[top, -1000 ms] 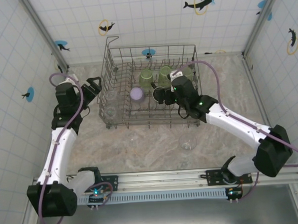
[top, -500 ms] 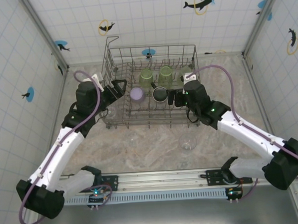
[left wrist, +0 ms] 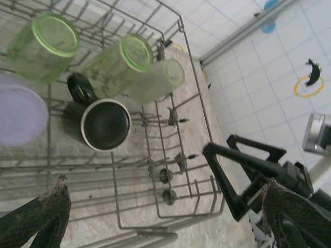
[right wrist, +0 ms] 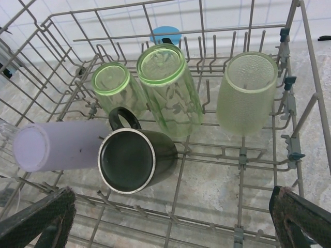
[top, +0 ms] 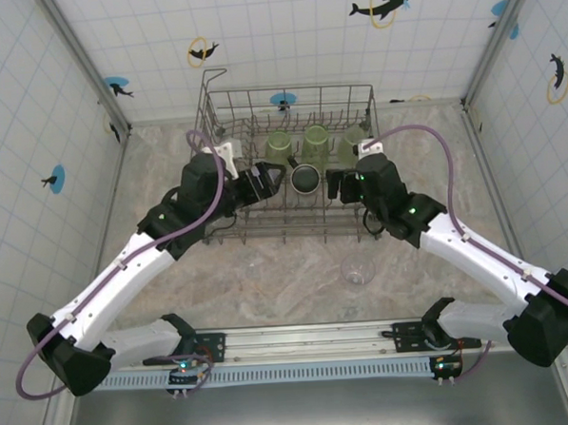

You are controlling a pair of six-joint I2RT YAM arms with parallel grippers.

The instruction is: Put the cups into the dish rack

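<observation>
The dish rack stands at the back of the table. Inside it lie three light-green cups, a black mug and a lavender tumbler. My left gripper hovers open over the rack's left middle, above the lavender tumbler, with nothing between its fingers. In the left wrist view the rack, mug and green cups lie below that gripper. My right gripper hangs open and empty over the rack's right part, just right of the mug.
A clear glass stands on the marble table in front of the rack, beside the right arm. Tiled walls close in the back and both sides. The two grippers are close together over the rack; a right finger shows in the left wrist view.
The left arm swung right, from outside the rack's left side to over its middle. The right gripper drew back a little from the mug toward the right.
</observation>
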